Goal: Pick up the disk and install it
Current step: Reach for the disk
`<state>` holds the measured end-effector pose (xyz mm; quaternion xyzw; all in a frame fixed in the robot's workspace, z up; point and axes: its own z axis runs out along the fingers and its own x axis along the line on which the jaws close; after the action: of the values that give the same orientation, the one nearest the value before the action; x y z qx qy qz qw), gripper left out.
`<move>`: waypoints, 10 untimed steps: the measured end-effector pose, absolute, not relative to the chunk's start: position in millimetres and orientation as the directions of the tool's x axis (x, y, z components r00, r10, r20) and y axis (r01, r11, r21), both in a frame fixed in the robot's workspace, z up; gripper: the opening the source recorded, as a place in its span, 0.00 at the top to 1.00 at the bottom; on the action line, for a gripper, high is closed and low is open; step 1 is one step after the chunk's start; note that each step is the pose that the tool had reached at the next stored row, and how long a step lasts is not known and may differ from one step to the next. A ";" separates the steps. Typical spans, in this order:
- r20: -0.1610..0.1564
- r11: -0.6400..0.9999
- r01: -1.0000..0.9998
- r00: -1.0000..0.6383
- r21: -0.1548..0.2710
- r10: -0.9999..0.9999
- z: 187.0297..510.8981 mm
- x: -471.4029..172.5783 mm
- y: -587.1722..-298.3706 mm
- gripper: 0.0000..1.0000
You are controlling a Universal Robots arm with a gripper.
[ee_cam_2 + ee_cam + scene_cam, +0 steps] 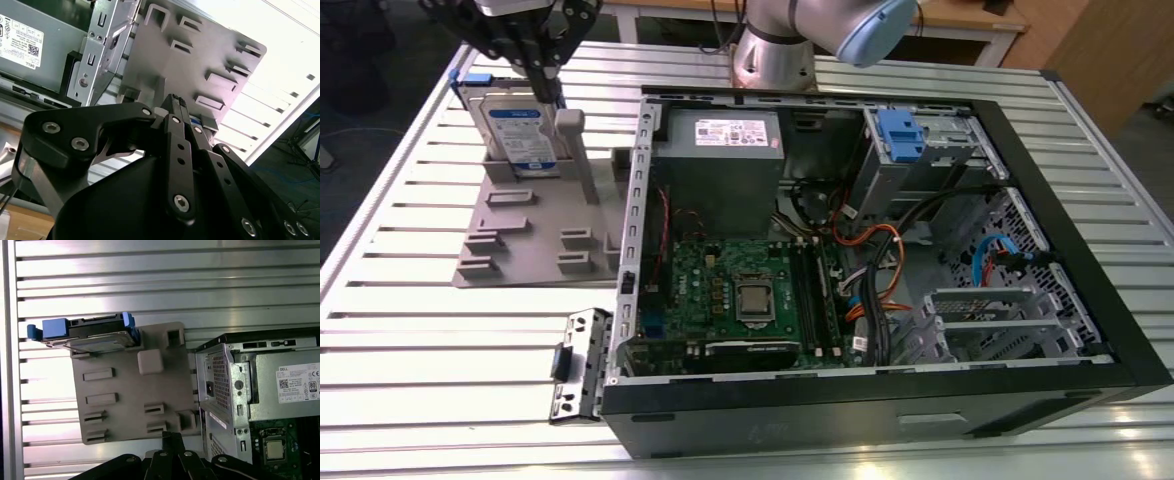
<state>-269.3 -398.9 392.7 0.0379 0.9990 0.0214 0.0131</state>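
The disk [515, 135] is standing on edge in an end slot of the grey holder [540, 235], which is lying on the slatted table [414, 340] just beside the open computer case [881, 395]. The gripper [175, 102] is hanging higher up, clear of the disk, with its jaws pressing together on nothing (the disk's blue carrier is sitting outside them, ungripped).

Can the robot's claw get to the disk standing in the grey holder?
Probably yes. The disk stands upright in the grey holder, outside the computer case, its top edge bare. The gripper hovers over it in the exterior view, and nothing seems to lie between them.
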 end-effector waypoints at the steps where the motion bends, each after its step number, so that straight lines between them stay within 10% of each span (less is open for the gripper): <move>1: -0.025 0.996 0.075 -0.997 0.044 0.076 392.7 -270.0 -398.9 0.90; 10: -0.025 0.996 0.075 -0.997 0.044 0.076 392.5 -277.0 -398.9 0.90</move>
<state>-277.0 -398.9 392.5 0.0378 0.9990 0.0213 0.0131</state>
